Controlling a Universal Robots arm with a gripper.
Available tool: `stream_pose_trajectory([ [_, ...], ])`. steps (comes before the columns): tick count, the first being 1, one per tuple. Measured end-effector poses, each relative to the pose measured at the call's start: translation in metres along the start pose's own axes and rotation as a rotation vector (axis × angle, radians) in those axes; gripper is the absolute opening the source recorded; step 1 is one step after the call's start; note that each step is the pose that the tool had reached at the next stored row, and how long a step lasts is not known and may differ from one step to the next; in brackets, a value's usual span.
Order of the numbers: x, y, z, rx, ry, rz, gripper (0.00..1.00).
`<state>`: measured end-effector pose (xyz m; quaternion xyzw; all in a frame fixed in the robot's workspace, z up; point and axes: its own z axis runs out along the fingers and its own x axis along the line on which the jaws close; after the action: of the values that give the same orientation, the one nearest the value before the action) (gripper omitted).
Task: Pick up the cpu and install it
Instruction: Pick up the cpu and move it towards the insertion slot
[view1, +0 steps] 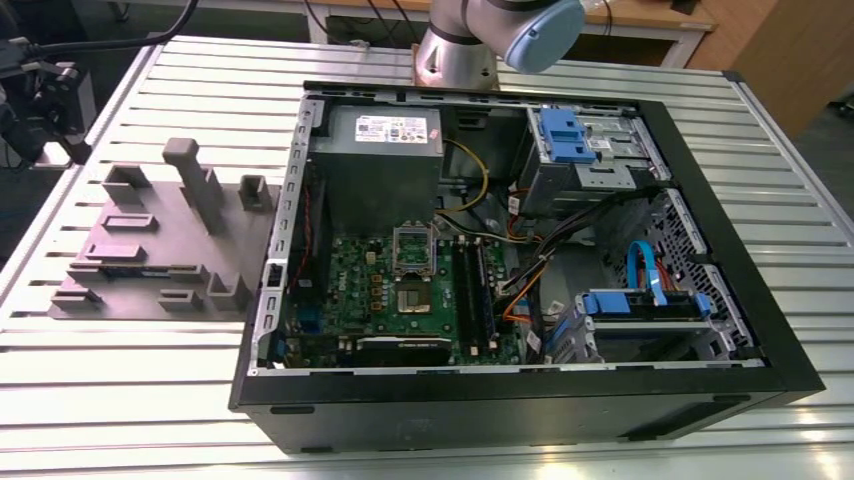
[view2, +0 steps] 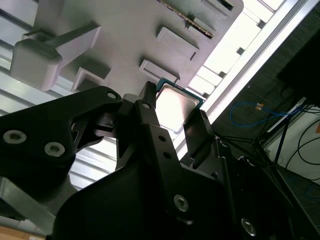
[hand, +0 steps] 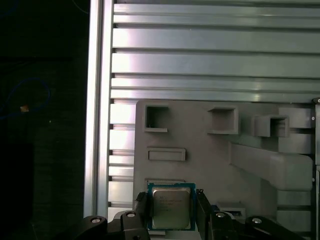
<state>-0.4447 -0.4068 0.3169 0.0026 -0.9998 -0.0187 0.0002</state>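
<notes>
Fingers (hand: 141, 212) stand on either side of the chip (hand: 171, 209), one against each of two opposite edges, and appear to pinch it. Its dull metal top faces up, toward the camera above it in the first wrist view. Gripping by the edges would keep the flat top and the underside free, as seems needed for seating it in a socket. The second wrist view shows the chip (view2: 175, 106) between the same black fingers (view2: 150, 120), with the grey holder tray (view2: 125, 30) beyond it.

The chip hangs well clear of its pocket. It is at the side of the tray (hand: 210, 160) nearest the edge of the slatted metal table (hand: 200, 60). Three boxy pockets farther along the tray look hollow.

On the exterior view's left, the tray (view1: 147, 270) lies just beside the open computer case (view1: 534, 400), a likely way to keep parts within short reach. Inside the case, a green board carries the shiny socket frame (view1: 412, 247). A grey power box (view1: 378, 140) sits on its far side. Blue-tabbed drive bays (view1: 587, 140) and loose cables fill the exterior view's right half.
</notes>
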Motion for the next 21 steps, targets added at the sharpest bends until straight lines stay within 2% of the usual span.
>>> stream_pose_trajectory([
  [16, 0.0000, 0.0001, -0.0035, 0.0000, 0.0000, 0.000, 0.47],
  [18, 0.0000, 0.0002, -0.0061, 0.0000, 0.0000, 0.000, 0.47],
  [21, 0.0000, 0.0003, -0.0066, 0.0000, 0.0000, 0.000, 0.47],
])
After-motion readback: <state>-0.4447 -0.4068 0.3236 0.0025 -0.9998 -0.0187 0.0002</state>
